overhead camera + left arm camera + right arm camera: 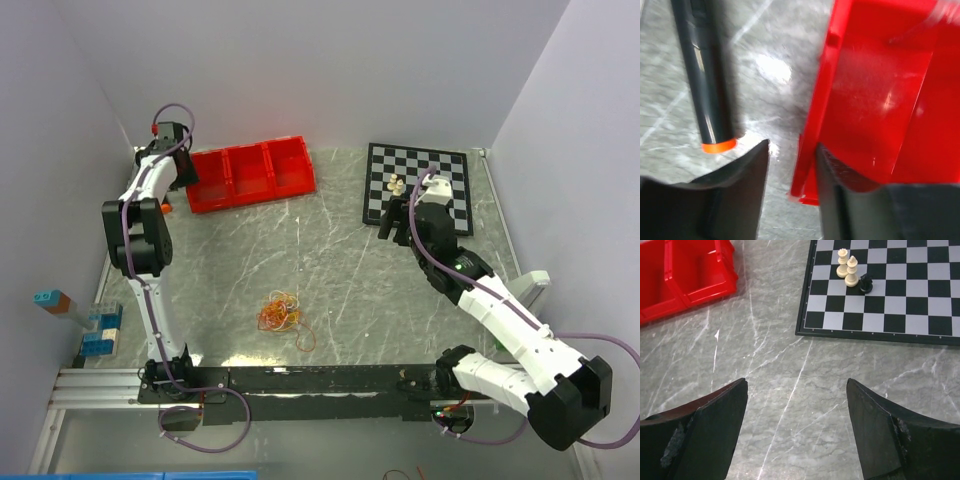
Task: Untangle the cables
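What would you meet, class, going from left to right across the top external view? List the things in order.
blue blocks → cables → chessboard

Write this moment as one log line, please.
cables: tangled, untouched, mid-table | left gripper: open, at red bin edge | right gripper: open, near chessboard
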You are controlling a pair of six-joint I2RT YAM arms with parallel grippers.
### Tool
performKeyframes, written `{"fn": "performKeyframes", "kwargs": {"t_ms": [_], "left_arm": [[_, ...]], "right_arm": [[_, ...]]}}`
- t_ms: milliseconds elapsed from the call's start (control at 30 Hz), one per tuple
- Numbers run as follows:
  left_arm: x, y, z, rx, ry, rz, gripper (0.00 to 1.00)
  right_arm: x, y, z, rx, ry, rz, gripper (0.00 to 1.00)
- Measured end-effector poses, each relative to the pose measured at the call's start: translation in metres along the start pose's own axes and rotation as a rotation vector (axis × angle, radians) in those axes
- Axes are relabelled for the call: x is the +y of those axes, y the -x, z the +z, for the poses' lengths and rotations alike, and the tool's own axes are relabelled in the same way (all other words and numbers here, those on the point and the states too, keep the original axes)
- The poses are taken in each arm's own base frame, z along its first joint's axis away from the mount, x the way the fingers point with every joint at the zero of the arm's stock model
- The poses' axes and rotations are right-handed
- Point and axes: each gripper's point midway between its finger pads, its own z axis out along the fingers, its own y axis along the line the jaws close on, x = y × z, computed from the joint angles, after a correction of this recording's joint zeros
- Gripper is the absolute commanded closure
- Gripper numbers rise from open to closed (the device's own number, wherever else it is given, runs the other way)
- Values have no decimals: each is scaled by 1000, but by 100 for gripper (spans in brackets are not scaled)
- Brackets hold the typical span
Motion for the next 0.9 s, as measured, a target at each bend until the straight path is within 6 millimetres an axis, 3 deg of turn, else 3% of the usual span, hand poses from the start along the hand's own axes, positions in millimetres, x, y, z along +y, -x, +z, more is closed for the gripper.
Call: {"fn": "performKeyframes", "kwargs": {"t_ms": [100, 300, 500, 633, 800, 900], "left_arm": [[-3, -18, 8, 27, -4, 19, 58], [-6, -41, 15, 60, 0, 62, 99], [-18, -47, 8, 16, -63, 60, 99], [-11, -67, -8, -3, -72, 60, 99], [0, -97, -33, 2, -91, 126, 99], [-5, -109, -46, -6, -127, 191, 99]], "right_arm": [[0, 0, -1, -1, 2, 5, 18], [3, -1, -1, 2, 11, 11, 24], [6, -2, -2, 7, 21, 11, 27], [6, -7, 2, 24, 14, 7, 27], [5, -27, 17, 86, -11, -10, 28], [6, -40, 25, 128, -23, -17, 28]]}}
